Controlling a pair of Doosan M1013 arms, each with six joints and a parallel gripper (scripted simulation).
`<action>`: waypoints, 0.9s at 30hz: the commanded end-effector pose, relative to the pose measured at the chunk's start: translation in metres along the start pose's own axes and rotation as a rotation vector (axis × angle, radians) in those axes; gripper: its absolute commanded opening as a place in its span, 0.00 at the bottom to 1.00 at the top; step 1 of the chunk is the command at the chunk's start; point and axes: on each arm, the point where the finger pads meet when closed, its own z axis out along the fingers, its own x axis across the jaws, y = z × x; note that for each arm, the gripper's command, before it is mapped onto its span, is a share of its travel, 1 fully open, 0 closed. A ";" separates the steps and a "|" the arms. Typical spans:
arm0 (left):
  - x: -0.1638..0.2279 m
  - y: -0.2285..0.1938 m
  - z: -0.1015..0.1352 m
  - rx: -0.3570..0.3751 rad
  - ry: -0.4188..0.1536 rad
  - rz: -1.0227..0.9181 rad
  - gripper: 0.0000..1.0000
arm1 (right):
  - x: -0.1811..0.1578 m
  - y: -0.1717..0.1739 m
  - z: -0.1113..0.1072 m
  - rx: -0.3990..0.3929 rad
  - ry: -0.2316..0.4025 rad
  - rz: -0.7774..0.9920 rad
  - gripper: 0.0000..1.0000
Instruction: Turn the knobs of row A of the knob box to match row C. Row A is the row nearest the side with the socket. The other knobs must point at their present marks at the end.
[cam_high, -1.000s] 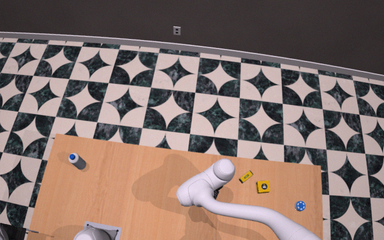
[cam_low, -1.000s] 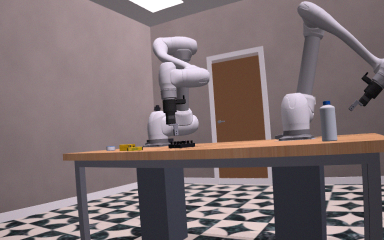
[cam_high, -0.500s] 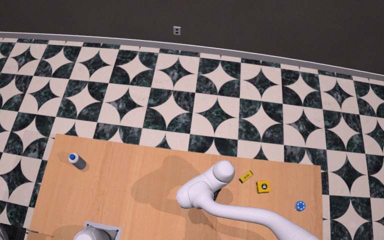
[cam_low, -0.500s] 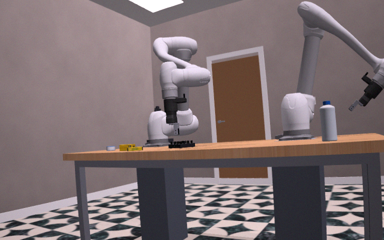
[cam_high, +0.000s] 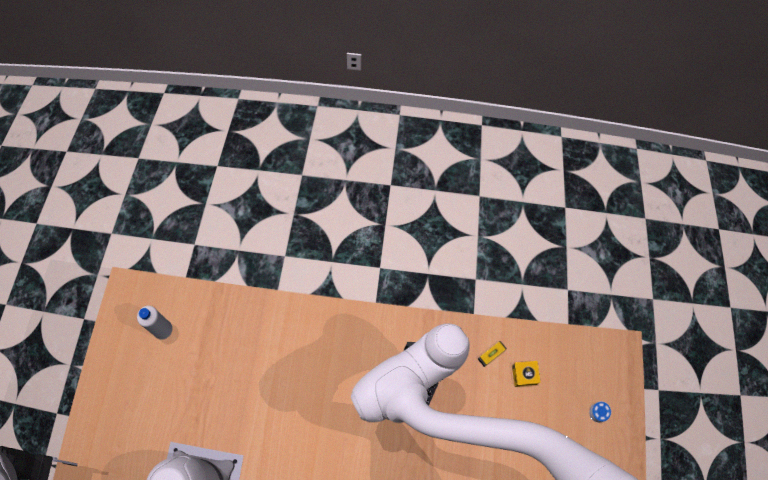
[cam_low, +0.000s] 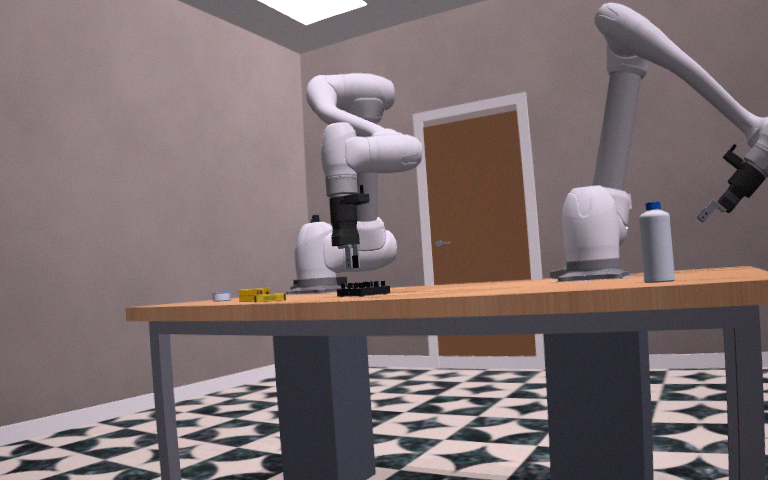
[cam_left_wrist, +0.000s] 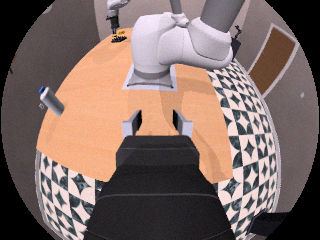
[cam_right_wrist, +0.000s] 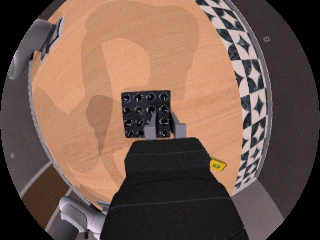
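Note:
The black knob box (cam_right_wrist: 145, 103) (cam_low: 368, 292) (cam_left_wrist: 119, 39) lies on the table, with rows of black knobs bearing white marks. My right arm hides most of it in the top view. I cannot make out its socket or the exact marks. My right gripper (cam_right_wrist: 163, 118) (cam_low: 352, 265) is partly open and empty. It points down above the box, clear of the knobs, and its fingers overlap some lower-right knobs in its wrist view. My left gripper (cam_left_wrist: 157, 116) (cam_low: 703, 217) is wide open and empty, far from the box.
A yellow level (cam_high: 492, 353) (cam_right_wrist: 217, 165) lies near the box. A yellow tape measure (cam_high: 526, 373) and a blue-and-white disc (cam_high: 600, 412) lie farther off. A white bottle with a blue cap (cam_low: 656, 246) (cam_left_wrist: 52, 101) stands at the table's other end.

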 end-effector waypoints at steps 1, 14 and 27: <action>0.000 0.000 0.000 -0.001 0.000 0.000 1.00 | 0.001 0.000 -0.002 -0.004 0.009 0.156 0.46; 0.000 0.000 0.000 -0.001 0.000 0.000 1.00 | 0.004 0.005 -0.005 -0.002 0.010 0.562 0.46; 0.000 0.000 0.000 -0.001 0.000 0.000 1.00 | 0.004 0.016 -0.008 0.001 0.010 1.083 0.46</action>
